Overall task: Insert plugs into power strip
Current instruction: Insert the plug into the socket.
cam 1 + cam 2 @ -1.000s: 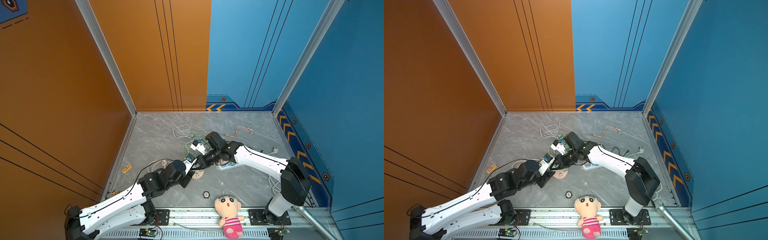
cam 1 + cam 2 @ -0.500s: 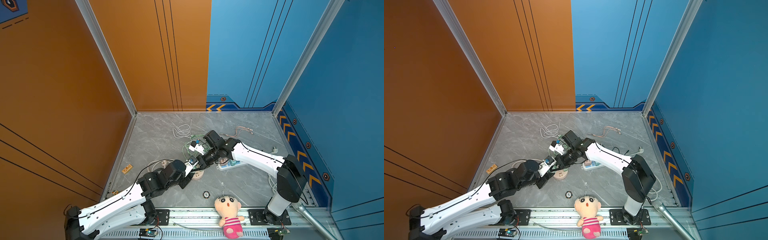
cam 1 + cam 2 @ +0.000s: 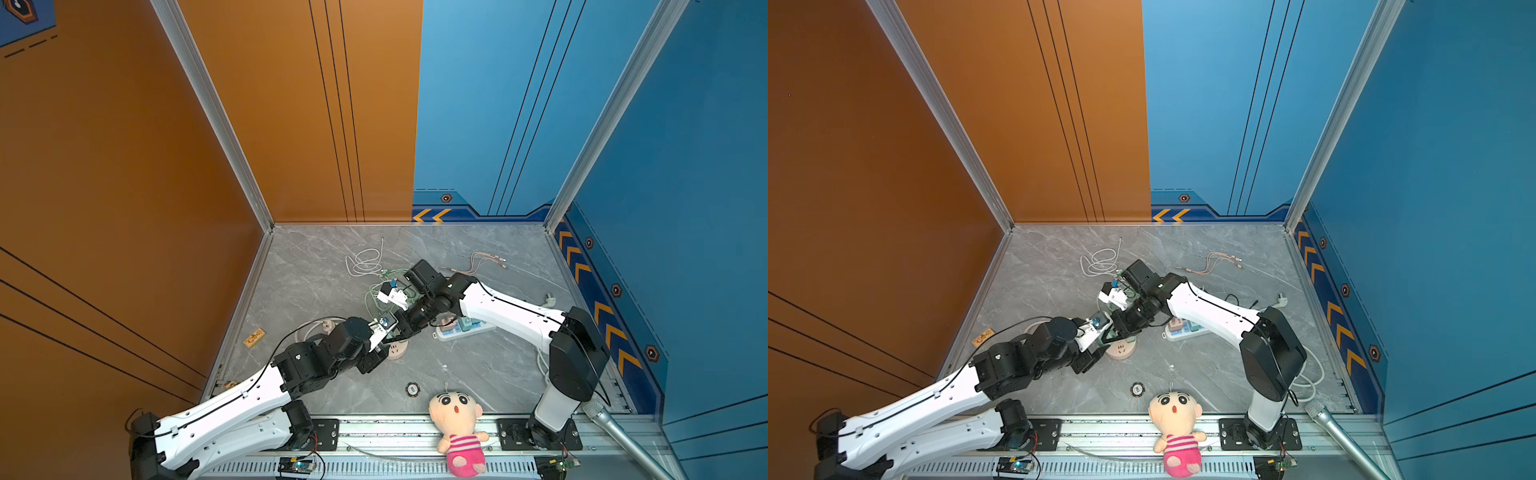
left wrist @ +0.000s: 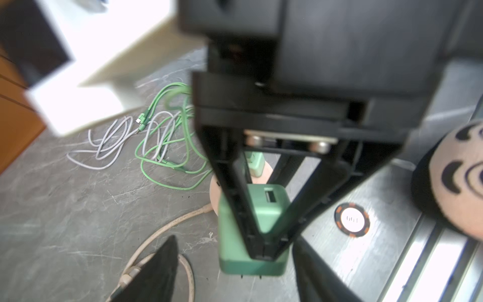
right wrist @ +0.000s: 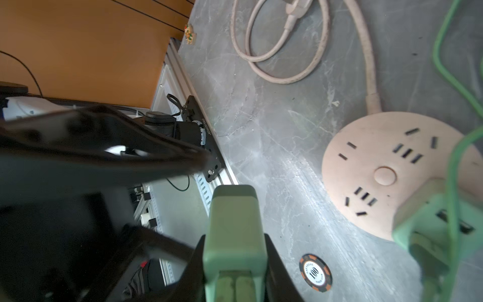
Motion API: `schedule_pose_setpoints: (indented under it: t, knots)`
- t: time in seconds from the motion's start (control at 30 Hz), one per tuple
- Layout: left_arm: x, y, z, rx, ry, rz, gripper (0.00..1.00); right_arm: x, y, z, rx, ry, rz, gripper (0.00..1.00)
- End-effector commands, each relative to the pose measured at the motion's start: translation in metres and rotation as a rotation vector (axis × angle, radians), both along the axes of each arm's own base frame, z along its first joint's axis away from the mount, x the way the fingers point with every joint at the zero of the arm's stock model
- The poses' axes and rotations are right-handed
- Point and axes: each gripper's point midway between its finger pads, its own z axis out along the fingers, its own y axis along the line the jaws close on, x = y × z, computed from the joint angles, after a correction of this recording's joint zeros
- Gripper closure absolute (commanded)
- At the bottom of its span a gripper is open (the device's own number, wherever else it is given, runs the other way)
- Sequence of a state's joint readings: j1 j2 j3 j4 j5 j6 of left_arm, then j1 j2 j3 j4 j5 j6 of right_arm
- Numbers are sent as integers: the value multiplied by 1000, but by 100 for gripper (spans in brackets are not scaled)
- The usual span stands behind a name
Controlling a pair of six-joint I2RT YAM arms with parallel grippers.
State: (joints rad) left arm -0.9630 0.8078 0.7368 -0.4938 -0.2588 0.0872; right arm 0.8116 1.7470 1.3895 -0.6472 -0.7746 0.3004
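Note:
A green plug (image 5: 235, 222) is clamped in my right gripper (image 5: 234, 241), which is shut on it; its two prongs stick out past the fingers. In the left wrist view the same green plug (image 4: 231, 243) sits between the wide-apart fingers of my open left gripper (image 4: 240, 282), which do not touch it. Both grippers meet just above the round pink power strip (image 3: 398, 352) (image 5: 379, 177), which holds another green plug (image 5: 431, 230). A white power strip (image 3: 478, 330) to the right carries a pink-brown plug (image 3: 446, 323) and a teal plug (image 3: 465, 322).
Tangled green cables (image 3: 382, 291) and a white cable (image 3: 363, 262) lie behind the grippers, a pink cable (image 3: 478, 264) at the back right. A poker chip (image 3: 412, 389) and a plush doll (image 3: 457, 432) lie near the front rail, a microphone (image 3: 619, 436) at the right.
My left gripper has opened and let go of the green plug, which stays in the right gripper. The right arm has shifted slightly toward the round strip.

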Motion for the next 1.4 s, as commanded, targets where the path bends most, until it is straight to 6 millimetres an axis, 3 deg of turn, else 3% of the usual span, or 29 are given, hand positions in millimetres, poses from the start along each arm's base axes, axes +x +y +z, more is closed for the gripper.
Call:
schedule_pose_setpoints:
  t: [0.0,0.13,0.27,0.37,0.53,0.67,1.0,1.37]
  knots:
    - [14,17,37,-83,-82,132,20,27,-22,-15,-156,-56,-94,100]
    - [20,39,42,-178,-75,242,18,39,-23,-20,-231,-103,-106,100]
    - [24,56,48,-218,-74,317,18,55,-12,-17,-240,-128,-138,100]
    - [31,68,43,-201,-43,408,18,61,-7,-19,-271,-131,-147,100]
    - [47,118,27,-185,20,699,23,60,-7,-30,-349,-134,-198,100]
    - [50,134,19,-256,69,792,27,58,-4,-32,-403,-176,-219,100]
    - [53,146,-13,-283,202,872,29,38,9,-51,-507,-254,-223,100]
    - [53,146,-13,-297,212,869,31,43,7,-77,-589,-284,-256,100]
